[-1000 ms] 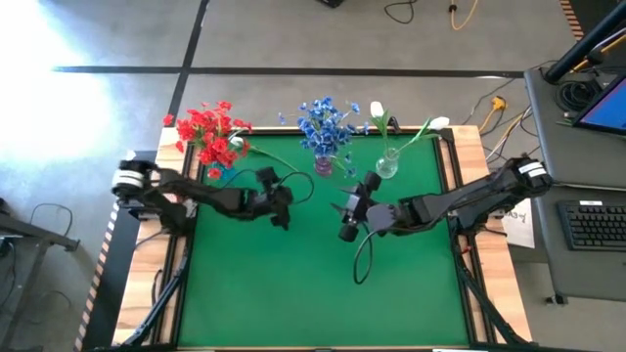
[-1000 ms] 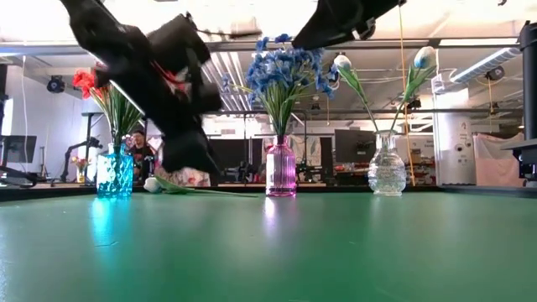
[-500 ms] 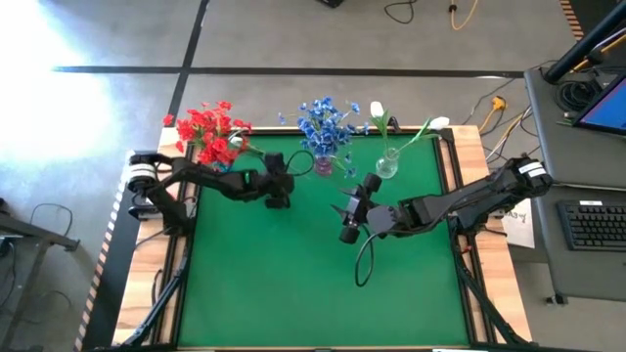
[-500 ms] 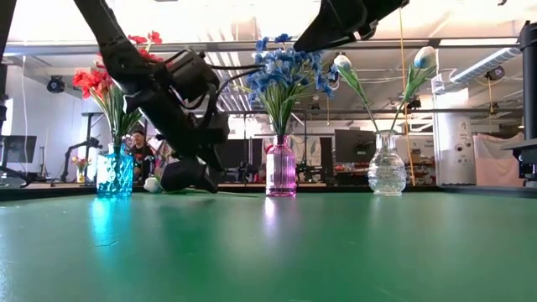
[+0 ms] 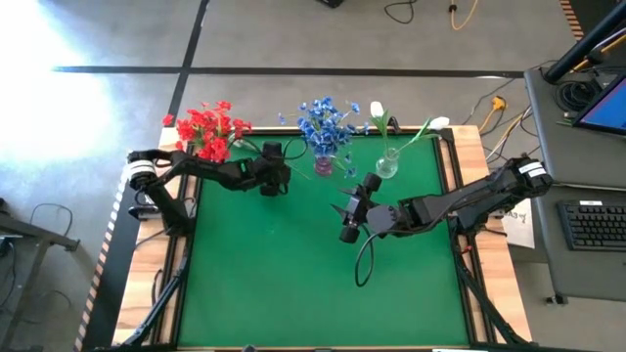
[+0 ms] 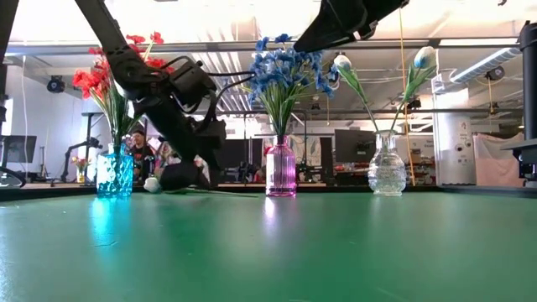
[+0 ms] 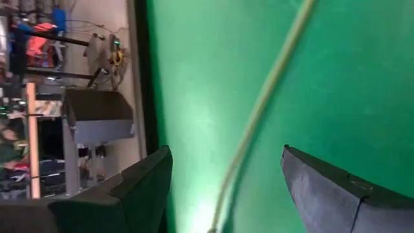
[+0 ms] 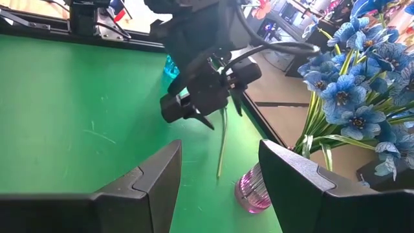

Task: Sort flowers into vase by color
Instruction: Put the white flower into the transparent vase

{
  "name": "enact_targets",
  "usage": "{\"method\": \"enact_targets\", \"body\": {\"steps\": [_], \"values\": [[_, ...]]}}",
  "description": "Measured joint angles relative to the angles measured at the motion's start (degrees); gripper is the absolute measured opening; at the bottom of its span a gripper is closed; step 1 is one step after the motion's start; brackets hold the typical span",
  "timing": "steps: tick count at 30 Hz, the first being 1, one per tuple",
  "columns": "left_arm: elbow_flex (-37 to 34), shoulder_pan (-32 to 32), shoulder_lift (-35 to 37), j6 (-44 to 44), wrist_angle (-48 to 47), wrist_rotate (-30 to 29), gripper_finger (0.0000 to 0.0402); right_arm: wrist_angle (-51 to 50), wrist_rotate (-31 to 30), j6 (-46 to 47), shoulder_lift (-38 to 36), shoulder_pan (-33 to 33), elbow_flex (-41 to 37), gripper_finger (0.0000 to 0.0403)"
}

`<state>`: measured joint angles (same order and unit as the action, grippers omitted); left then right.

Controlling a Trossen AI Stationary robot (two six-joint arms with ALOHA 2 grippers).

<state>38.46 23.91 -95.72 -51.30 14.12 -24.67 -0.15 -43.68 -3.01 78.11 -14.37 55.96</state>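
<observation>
Red flowers (image 5: 207, 132) in blue vase (image 6: 114, 173), blue flowers (image 5: 324, 125) in pink vase (image 6: 281, 168)

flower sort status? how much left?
Done: red flowers in the teal vase, blue flowers in the pink vase, two white buds in the clear vase. In hand: the left tool is open around a stem lying on the mat. Left: vase it.

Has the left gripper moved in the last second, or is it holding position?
Yes. In the high view the left gripper has travelled toward the table's far edge, closing on the pink vase; it now straddles a loose stem.
</observation>
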Motion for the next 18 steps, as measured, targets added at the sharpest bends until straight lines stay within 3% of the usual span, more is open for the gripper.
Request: {"method": "enact_targets", "body": {"steps": [9,18], "values": [[0.1,1.3,0.0,-0.5,2.7,0.2,0.0269,0.0,0.0,0.0,0.0,0.0,0.0,0.0199],[0.1,1.4,-0.1,0.3,2.6,2.6,0.0237,0.0,-0.5,0.0,0.0,0.0,0.0,0.0199]]}}
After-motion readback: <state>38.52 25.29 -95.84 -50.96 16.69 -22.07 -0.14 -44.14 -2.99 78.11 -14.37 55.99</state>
